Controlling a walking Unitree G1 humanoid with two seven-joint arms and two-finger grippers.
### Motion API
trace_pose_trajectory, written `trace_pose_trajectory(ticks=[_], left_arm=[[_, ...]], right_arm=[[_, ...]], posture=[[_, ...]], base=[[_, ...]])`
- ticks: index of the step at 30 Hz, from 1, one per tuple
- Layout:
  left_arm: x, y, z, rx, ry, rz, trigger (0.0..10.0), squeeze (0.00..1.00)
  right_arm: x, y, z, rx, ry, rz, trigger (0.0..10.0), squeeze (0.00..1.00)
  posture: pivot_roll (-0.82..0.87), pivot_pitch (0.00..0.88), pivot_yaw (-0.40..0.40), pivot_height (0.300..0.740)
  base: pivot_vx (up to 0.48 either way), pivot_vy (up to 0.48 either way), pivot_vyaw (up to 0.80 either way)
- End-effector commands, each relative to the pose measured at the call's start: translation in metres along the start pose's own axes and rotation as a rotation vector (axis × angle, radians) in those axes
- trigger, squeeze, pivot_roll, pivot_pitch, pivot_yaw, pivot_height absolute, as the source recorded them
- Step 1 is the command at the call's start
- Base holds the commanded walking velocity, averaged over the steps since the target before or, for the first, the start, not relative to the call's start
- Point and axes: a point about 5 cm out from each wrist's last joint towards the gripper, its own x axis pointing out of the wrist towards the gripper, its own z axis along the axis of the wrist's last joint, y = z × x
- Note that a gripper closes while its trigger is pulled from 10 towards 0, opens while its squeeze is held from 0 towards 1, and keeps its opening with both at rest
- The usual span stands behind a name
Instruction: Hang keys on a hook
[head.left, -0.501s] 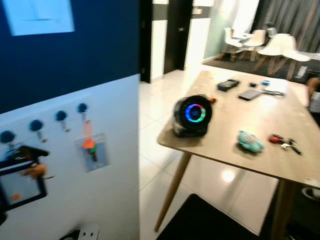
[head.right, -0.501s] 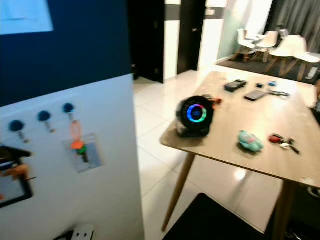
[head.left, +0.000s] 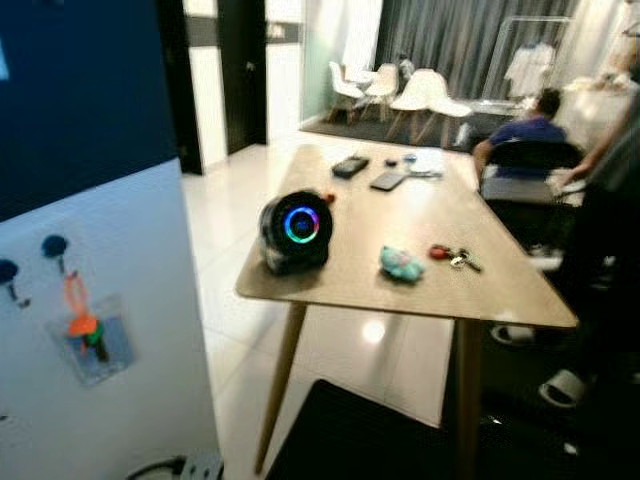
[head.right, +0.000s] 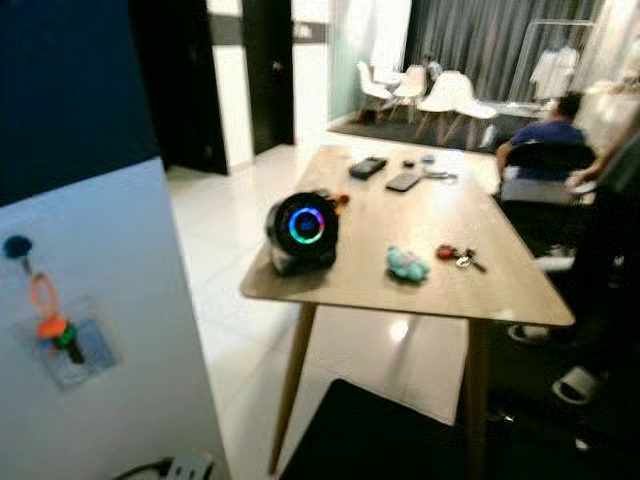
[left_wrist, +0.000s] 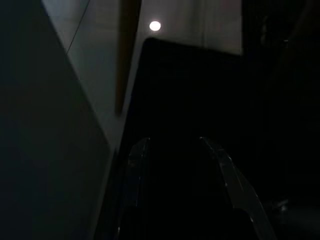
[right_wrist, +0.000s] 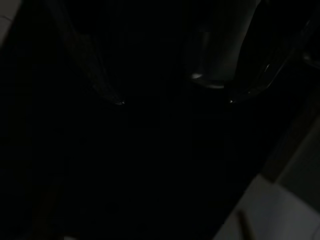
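A bunch of keys (head.left: 450, 256) with a red tag lies on the wooden table (head.left: 500, 290), near its right side. On the white wall panel at the left are blue-knobbed hooks (head.left: 52, 245). One hook holds an orange key ring with a clear card holder (head.left: 84, 330). In the dark left wrist view my left gripper (left_wrist: 175, 144) hangs low over a black mat, open with nothing between its fingers. My right gripper (right_wrist: 175, 102) also hangs idle in the shade, its fingertips (right_wrist: 120, 102) apart and empty.
A round speaker with a glowing ring (head.left: 296, 228) and a teal toy (head.left: 402, 263) sit on the table, with phones (head.left: 350, 166) farther back. One person sits beyond the table (head.left: 528, 130) and another stands at the right edge (head.left: 612, 200). A black mat (head.left: 370, 440) lies underfoot.
The camera has turned to the right: the wall panel with hooks has slid to the left edge, the table sits in the middle, and two people have come into view.
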Motion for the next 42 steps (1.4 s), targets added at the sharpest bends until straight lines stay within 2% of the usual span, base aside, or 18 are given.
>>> trace_pose_trajectory(ticks=[1, 6, 16, 21, 25, 42], left_arm=[[-0.004, 0.002, -0.005, 0.009, 0.017, 0.005, 10.0, 0.00], [-0.004, 0.005, -0.005, 0.017, 0.017, 0.016, 10.0, 0.00], [-0.005, 0.009, -0.005, -0.068, -0.006, 0.090, 10.0, 0.00], [-0.002, 0.012, -0.001, -0.136, -0.024, 0.165, 10.0, 0.00], [-0.001, 0.013, 0.000, -0.136, -0.025, 0.171, 10.0, 0.00], [0.000, 0.012, -0.001, -0.132, -0.008, 0.166, 10.0, 0.00]], right_arm=[[-0.001, 0.005, -0.006, 0.003, 0.024, 0.010, 10.0, 0.00], [-0.001, 0.004, -0.006, 0.000, 0.023, 0.007, 10.0, 0.00], [-0.003, -0.002, -0.008, -0.008, 0.024, 0.007, 10.0, 0.00], [-0.003, -0.002, -0.005, -0.032, 0.014, 0.017, 10.0, 0.00], [-0.002, -0.002, -0.001, -0.035, -0.005, 0.021, 10.0, 0.00], [-0.001, 0.002, 0.004, -0.039, -0.051, 0.036, 10.0, 0.00]], posture=[[0.02, 0.047, 0.008, 0.740], [0.02, 0.043, 0.006, 0.740], [0.01, 0.037, 0.001, 0.740], [0.02, 0.036, -0.002, 0.740], [0.02, 0.036, -0.003, 0.740], [0.02, 0.042, 0.002, 0.740]], base=[[0.000, 0.000, -0.80], [0.000, 0.000, -0.80], [0.000, 0.000, -0.80], [0.000, 0.000, 0.00], [0.000, 0.000, 0.00], [0.000, -0.445, 0.00]])
